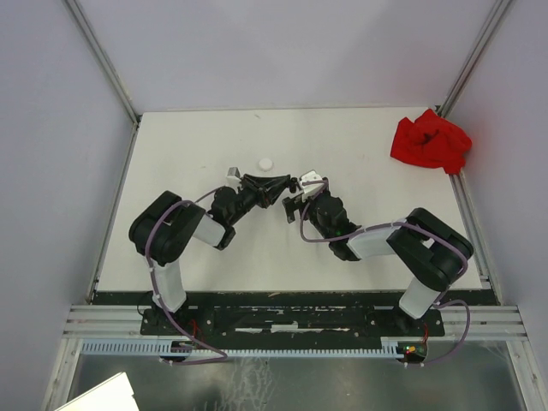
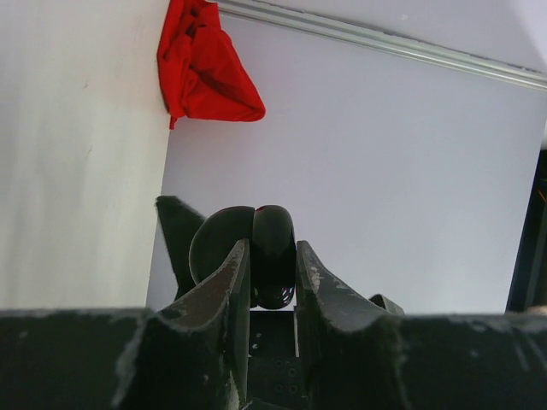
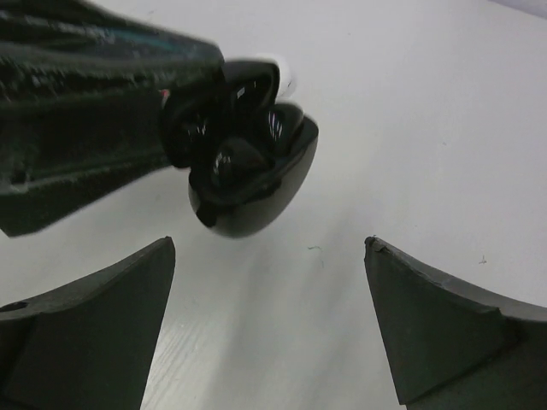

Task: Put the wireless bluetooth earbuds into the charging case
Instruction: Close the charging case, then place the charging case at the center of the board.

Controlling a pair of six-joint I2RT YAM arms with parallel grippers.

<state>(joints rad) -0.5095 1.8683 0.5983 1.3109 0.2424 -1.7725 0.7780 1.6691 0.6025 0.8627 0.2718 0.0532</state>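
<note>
My left gripper (image 1: pixel 279 182) (image 2: pixel 272 248) is shut on a black round charging case (image 2: pixel 256 243) and holds it above the table, at the middle. In the right wrist view the case (image 3: pixel 256 192) is open, and black earbuds (image 3: pixel 238 158) lie in its hollows. The left gripper's fingers (image 3: pixel 85 111) grip it from the left. My right gripper (image 1: pixel 296 204) (image 3: pixel 269 248) is open and empty. It sits just in front of the case, apart from it. No white or red earbuds show.
A small white round object (image 1: pixel 265 163) lies on the white table (image 1: pixel 197 145) just beyond the grippers; its edge shows behind the case (image 3: pixel 288 83). A crumpled red cloth (image 1: pixel 431 141) (image 2: pixel 201 73) lies at the far right corner. Walls enclose the table.
</note>
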